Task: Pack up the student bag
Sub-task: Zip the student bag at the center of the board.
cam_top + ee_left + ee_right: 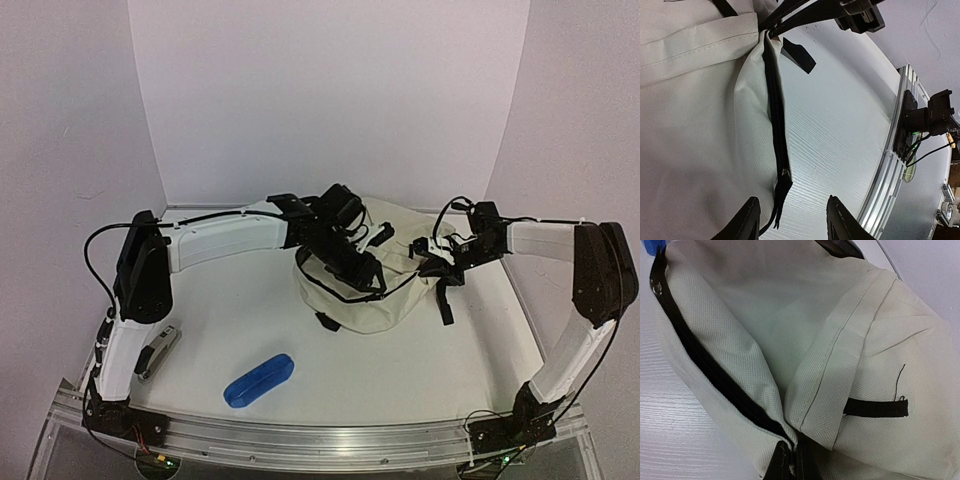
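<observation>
The student bag (375, 300) lay slumped toward the back of the white table (250, 320), roughly in the middle, a soft cream backpack with black straps spilling over its top and right side. Both arms had reached in to it from either side.

The left gripper (793, 205) stood over the near edge of the bag with its jaws partly open and nothing between them that it gripped. From its wrist camera, the black zipper (776, 120) ran down the side of the cream cloth, and the zipper pull (781, 192) dangled loose in the gap between the two fingers (750, 220). I could not tell whether the pull touched either of them. Bare table showed just beside the zipper, and a short black strap end (799, 54) lay on it near the bag's corner.

The right gripper (790, 465) was closed tight, pinching the bag's cloth at the end of a black zipper seam, so that the fabric rose in folds away from its fingertips. A small black webbing tab (875, 408) was stitched to the panel beside it, with a stray thread curling off one end.

Well apart from the bag, near the front of the table, lay a blue pencil case (258, 379). A small grey and black object (158, 350), possibly a stapler, sat beside the left arm's base.
</observation>
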`<state>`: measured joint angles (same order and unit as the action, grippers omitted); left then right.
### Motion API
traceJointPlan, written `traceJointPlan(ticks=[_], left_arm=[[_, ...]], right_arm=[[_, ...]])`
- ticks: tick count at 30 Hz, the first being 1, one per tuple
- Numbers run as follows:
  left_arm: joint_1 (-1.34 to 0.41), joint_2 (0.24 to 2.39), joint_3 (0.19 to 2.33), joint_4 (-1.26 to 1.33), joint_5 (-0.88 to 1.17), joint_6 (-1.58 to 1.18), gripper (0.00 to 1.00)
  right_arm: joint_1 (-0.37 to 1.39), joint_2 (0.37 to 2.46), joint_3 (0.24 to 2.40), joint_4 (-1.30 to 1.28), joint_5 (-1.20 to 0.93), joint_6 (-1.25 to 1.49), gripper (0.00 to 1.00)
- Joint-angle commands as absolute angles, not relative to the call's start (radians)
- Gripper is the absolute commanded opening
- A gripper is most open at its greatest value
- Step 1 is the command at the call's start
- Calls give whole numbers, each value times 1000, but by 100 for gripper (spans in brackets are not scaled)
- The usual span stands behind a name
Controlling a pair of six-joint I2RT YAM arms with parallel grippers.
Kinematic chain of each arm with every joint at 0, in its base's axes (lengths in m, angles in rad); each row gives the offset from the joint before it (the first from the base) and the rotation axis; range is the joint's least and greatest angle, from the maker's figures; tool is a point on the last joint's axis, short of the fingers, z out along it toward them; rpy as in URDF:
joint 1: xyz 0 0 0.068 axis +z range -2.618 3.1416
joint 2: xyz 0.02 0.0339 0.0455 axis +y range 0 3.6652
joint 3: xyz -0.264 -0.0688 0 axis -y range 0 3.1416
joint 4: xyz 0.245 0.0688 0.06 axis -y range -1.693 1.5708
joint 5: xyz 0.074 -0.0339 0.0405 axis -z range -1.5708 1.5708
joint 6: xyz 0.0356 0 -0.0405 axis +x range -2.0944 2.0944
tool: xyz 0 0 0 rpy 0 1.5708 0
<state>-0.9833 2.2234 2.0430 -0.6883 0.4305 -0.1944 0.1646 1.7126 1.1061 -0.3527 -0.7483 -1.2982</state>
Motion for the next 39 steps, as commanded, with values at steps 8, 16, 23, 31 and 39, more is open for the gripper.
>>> traceJointPlan(ticks=[8,16,23,31,39], left_arm=[[-989,2286,2143,-744,431,-124,37],[-989,2302,2173,-743,414,-106,26],[-988,2274,2181,-745,389,-119,1],[-988,2261,2147,-765,395,-122,23],[-989,2285,2152,-773,414,-118,19]], right_arm=[[176,1678,1127,-368,-791,-1270,0],[176,1676,1125,-368,-788,-1267,0],[176,1675,1122,-370,-780,-1265,0],[176,1677,1118,-370,-776,-1266,0],[175,1680,1123,-370,-771,-1269,0]])
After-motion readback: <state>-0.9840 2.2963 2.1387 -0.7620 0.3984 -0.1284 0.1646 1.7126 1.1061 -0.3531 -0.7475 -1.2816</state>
